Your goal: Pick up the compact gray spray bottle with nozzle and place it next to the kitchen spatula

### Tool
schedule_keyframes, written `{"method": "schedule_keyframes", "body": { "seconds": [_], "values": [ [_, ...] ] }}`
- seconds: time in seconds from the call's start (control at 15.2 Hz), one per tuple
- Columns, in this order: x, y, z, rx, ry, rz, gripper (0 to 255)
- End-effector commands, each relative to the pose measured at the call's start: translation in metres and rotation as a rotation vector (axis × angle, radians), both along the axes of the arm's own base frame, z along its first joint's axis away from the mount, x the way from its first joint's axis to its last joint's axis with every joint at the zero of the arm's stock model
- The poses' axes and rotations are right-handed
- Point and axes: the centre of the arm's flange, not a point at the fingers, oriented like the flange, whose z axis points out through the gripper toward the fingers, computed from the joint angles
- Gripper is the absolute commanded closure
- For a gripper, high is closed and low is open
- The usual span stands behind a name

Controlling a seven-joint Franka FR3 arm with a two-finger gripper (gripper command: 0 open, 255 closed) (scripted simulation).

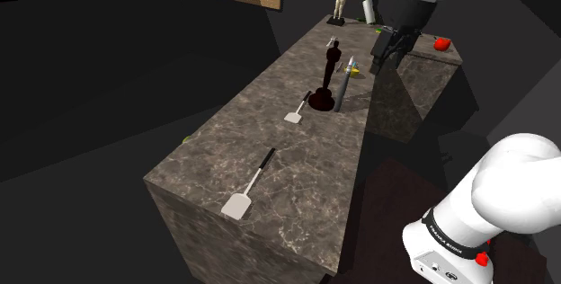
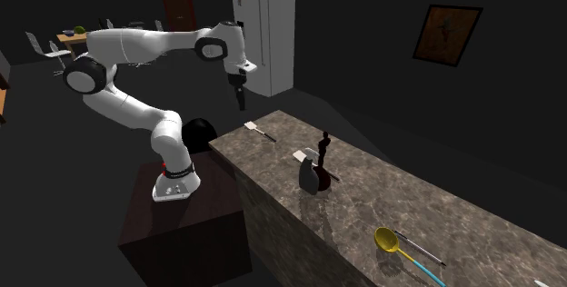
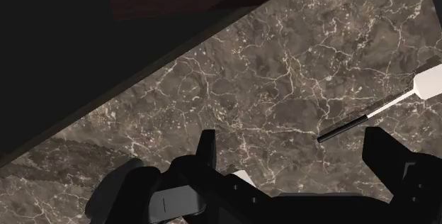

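The gray spray bottle (image 1: pixel 342 90) stands upright on the marble counter (image 1: pixel 297 174), right beside a dark statuette (image 1: pixel 330 74); the second exterior view has the bottle (image 2: pixel 310 175) at mid-counter. One white-bladed spatula with a black handle (image 1: pixel 246 189) lies near the counter's front end, and a smaller one (image 1: pixel 295 115) lies close to the bottle. My gripper (image 2: pixel 241 103) hangs open in the air above the counter's end, well away from the bottle. Between and beyond its spread fingers (image 3: pixel 205 149) lies the long spatula (image 3: pixel 382 109). Nothing is held.
A beige figurine (image 1: pixel 340 4), a white roll (image 1: pixel 369 10) and a red object (image 1: pixel 441 44) stand at the counter's far end. A yellow spoon (image 2: pixel 390 240) lies further along. A white fridge (image 2: pixel 269 31) stands behind the arm. The counter edge (image 3: pixel 142 95) drops to dark floor.
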Motion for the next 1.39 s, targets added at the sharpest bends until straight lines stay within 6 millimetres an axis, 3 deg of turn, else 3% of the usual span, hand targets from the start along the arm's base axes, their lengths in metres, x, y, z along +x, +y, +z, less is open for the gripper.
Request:
{"method": "schedule_keyframes", "body": {
  "seconds": [0.0,0.73,1.32],
  "values": [
    [0.0,0.0,0.0,0.0,0.0,0.0,0],
    [0.14,-0.083,-0.046,0.082,0.167,-0.308,0],
    [0.224,-0.175,-0.105,0.15,0.304,-0.561,0]
  ]
}}
